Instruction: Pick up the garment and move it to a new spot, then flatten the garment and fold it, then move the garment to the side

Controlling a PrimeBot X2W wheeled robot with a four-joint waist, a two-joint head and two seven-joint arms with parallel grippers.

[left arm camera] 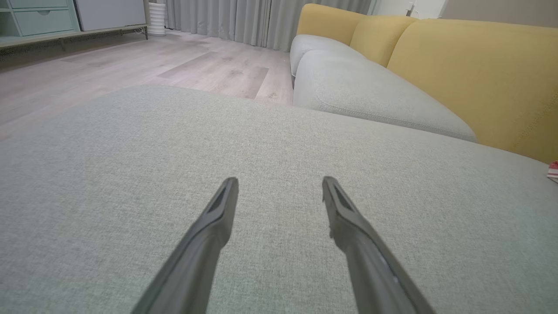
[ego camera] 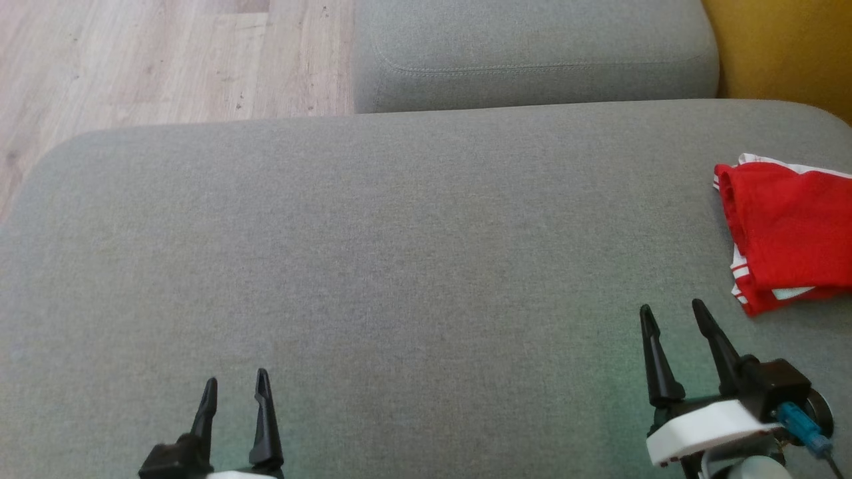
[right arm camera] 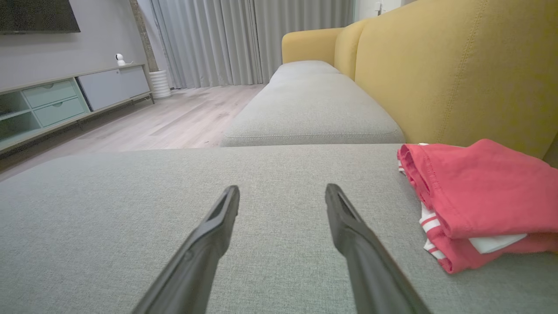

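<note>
Lying apart, the garment (ego camera: 789,233) sits right of the empty, wide-open right claw (ego camera: 671,306).

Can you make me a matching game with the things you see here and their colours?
Things:
1. garment
2. seat cushion
3. sofa back
4. floor

Colours:
A. yellow
B. red with white stripes
C. pale wood
D. grey

Right pairs: 1-B, 2-D, 3-A, 4-C.
</note>
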